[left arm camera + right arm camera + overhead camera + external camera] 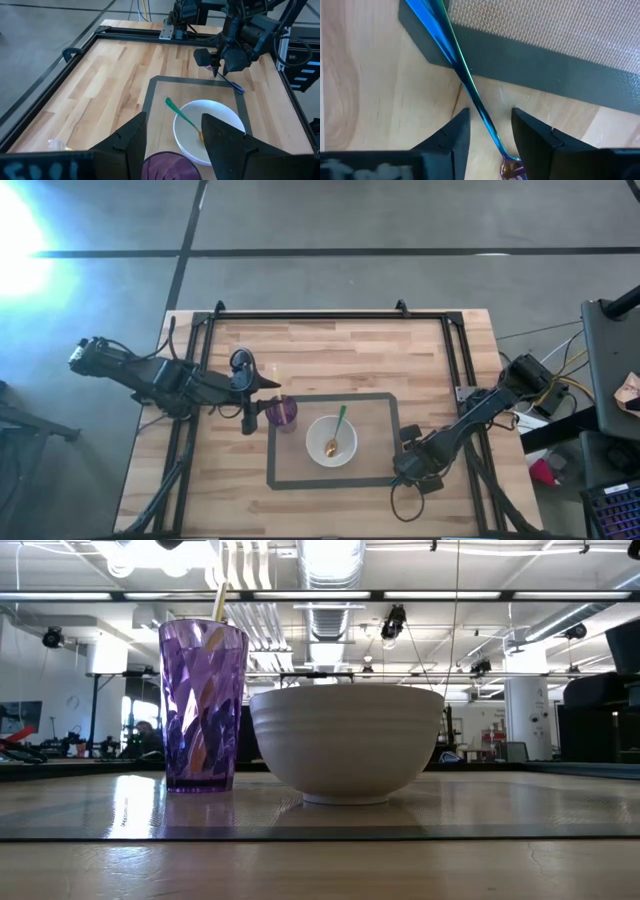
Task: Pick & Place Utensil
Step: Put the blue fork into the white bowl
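Observation:
A slim blue utensil (470, 90) lies flat on the wood by the near right corner of the dark-bordered mat (385, 398), its handle crossing the mat's border. My right gripper (490, 114) points down over it, open, one finger on each side of the handle; from the left wrist view it hangs above the utensil (232, 84). A white bowl (332, 440) on the mat holds a green-handled spoon (182, 115). A purple cup (203, 705) stands left of the bowl with a pale handle (218, 600) sticking out. My left gripper (262, 402) waits open above the cup.
A black metal frame (310, 315) runs along the table's far, left and right edges. Bare wood lies far of the mat and along the near edge. Cables and equipment (545, 395) sit off the table's right side.

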{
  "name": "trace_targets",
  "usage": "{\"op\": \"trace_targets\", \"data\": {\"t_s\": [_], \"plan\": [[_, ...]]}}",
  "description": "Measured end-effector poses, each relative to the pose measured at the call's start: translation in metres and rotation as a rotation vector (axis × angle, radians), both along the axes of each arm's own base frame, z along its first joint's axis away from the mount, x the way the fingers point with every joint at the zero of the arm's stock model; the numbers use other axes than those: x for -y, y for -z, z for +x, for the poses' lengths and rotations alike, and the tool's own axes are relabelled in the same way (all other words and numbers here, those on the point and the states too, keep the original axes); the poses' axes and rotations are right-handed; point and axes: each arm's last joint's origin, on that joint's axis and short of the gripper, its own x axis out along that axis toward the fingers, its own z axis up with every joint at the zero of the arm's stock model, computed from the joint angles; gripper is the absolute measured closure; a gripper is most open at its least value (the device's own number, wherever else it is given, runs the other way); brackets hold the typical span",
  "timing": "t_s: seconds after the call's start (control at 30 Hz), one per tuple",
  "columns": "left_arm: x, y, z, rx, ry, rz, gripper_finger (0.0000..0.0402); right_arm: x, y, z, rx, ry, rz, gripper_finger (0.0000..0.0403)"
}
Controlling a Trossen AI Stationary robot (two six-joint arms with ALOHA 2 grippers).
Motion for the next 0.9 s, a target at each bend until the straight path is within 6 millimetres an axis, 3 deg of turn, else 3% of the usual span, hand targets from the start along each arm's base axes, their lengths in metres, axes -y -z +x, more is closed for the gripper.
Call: {"op": "trace_targets", "data": {"t_s": [0.5,0.9], "plan": [[0.002,0.004,0.005,-0.022,0.001,0.007,0.0220,0.002,-0.002,-0.002,0.009,-0.022,-0.025,0.0386],[0.001,0.004,0.005,-0.014,-0.017,0.015,0.0220,0.007,-0.019,-0.007,0.051,-0.031,0.005,0.0393]]}}
